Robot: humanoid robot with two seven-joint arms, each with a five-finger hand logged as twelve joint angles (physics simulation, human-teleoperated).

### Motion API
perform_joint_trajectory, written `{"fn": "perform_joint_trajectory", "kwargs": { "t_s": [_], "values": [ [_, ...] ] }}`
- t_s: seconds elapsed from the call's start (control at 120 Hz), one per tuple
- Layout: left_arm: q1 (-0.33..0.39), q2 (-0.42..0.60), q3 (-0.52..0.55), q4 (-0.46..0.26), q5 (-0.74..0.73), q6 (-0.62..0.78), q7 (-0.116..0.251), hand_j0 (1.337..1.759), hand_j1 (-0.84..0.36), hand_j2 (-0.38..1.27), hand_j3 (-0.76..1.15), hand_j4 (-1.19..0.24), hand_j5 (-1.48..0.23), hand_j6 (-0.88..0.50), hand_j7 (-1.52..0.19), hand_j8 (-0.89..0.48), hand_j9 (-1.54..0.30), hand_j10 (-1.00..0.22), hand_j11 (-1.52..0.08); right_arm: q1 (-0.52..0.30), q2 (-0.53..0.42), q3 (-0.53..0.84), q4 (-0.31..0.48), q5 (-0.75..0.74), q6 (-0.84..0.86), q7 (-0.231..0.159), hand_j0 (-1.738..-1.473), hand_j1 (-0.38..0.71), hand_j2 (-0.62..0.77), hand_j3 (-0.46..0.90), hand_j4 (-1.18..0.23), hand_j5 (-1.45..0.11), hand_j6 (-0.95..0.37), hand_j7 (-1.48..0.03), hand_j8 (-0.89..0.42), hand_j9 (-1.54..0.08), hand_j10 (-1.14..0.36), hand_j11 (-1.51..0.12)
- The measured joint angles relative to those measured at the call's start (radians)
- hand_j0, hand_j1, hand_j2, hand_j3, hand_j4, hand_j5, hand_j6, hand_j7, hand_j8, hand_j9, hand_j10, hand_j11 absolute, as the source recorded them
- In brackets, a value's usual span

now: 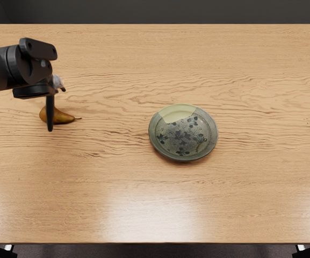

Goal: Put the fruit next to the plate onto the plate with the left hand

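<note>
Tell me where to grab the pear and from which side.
Probably the rounded body of the pear, from above, the left hand closing across its width. It lies on its side on the table, thin stem pointing right toward the plate, so the stem end offers little to hold.

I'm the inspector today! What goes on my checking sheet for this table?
Surface: wooden table, with a glare patch near the front.
Job's things: pear lying on the table, left of the patterned plate and well apart from it; not on it yet.
Clutter: nothing seen.
Hands: left hand above the pear, holding nothing. One of its fingers hangs straight down in front of the pear. Right hand not in view.
Cables: nothing seen.
Surroundings: dark backdrop beyond the table's far edge.
</note>
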Motion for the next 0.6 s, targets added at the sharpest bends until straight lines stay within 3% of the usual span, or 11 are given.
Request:
{"fn": "perform_joint_trajectory", "kwargs": {
  "t_s": [0.6],
  "values": [
    [0.038, 0.000, 0.048, 0.001, 0.009, 0.006, -0.012, 1.658, 0.07, 0.05, 0.00, -0.23, -0.30, -0.23, -0.30, -0.23, -0.30, -0.23, -0.30, 0.000, 0.000, 0.000, 0.000, 0.000, 0.000, 0.000, -1.658, -0.33, 0.00, 0.00, -0.01, -0.02, -0.01, -0.02, -0.02, -0.02, -0.02, -0.02]
  ]
}}
